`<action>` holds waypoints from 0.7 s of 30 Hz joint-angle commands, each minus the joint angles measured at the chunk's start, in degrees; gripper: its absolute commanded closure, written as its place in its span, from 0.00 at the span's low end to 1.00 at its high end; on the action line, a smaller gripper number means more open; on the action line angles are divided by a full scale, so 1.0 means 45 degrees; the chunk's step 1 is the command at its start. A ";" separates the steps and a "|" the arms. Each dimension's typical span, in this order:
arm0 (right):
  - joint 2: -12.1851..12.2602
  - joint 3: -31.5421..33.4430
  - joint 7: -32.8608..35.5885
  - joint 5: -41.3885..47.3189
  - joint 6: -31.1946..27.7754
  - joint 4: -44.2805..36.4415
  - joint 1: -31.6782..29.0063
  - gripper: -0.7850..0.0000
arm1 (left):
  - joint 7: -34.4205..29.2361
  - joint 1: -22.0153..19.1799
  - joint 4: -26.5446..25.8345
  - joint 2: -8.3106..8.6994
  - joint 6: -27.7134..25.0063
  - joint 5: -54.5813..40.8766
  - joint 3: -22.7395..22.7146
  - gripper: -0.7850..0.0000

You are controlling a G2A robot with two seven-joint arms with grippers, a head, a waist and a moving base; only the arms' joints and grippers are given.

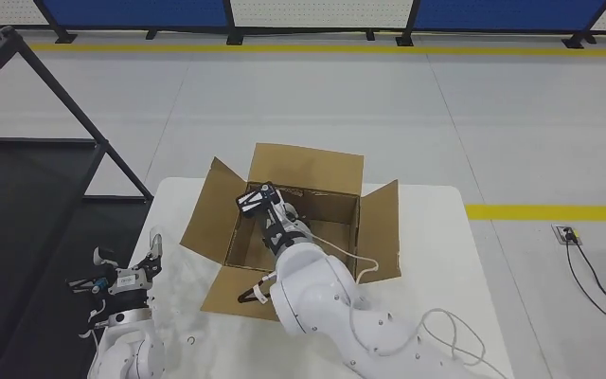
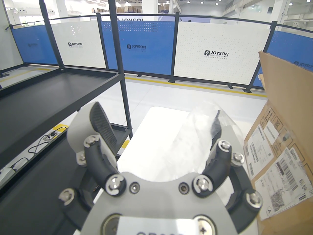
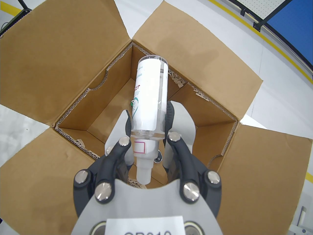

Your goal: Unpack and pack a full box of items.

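Observation:
An open cardboard box (image 1: 306, 169) stands on the white table (image 1: 431, 251), its four flaps spread outward. My right gripper (image 3: 149, 121) hangs over the box's opening (image 3: 110, 103), shut on a white bottle (image 3: 149, 91) with a clear cap, its nozzle end toward the wrist. The top view has this gripper (image 1: 268, 210) over the box's far left part. The cardboard is torn along the inner edges. My left gripper (image 2: 159, 123) is open beside the box's labelled outer wall (image 2: 278, 152), over the table's left end (image 1: 127, 250). Clear plastic film (image 2: 198, 128) clings at one finger.
A black metal shelf rack (image 2: 49, 91) stands close to the table's left edge (image 1: 47, 218). Bare table surface (image 1: 445, 284) lies to the right of the box. Blue and white fence panels (image 2: 215, 52) close off the floor beyond.

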 commanded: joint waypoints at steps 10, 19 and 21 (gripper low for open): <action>-0.0267 0.0152 -0.0083 0.0849 -0.1405 0.1864 0.0192 1.00 | 0.0000 0.0000 0.0000 0.0000 0.0000 0.0000 0.0000 0.00; -0.0730 0.1096 0.0217 0.3217 -0.3161 0.5804 0.1578 1.00 | 0.0000 0.0000 0.0000 0.0000 0.0000 0.0000 0.0000 0.00; -0.0857 0.1072 0.0217 0.3484 -0.3401 0.6619 0.1860 1.00 | 0.0000 0.0000 0.0000 0.0000 0.0000 0.0000 0.0000 0.00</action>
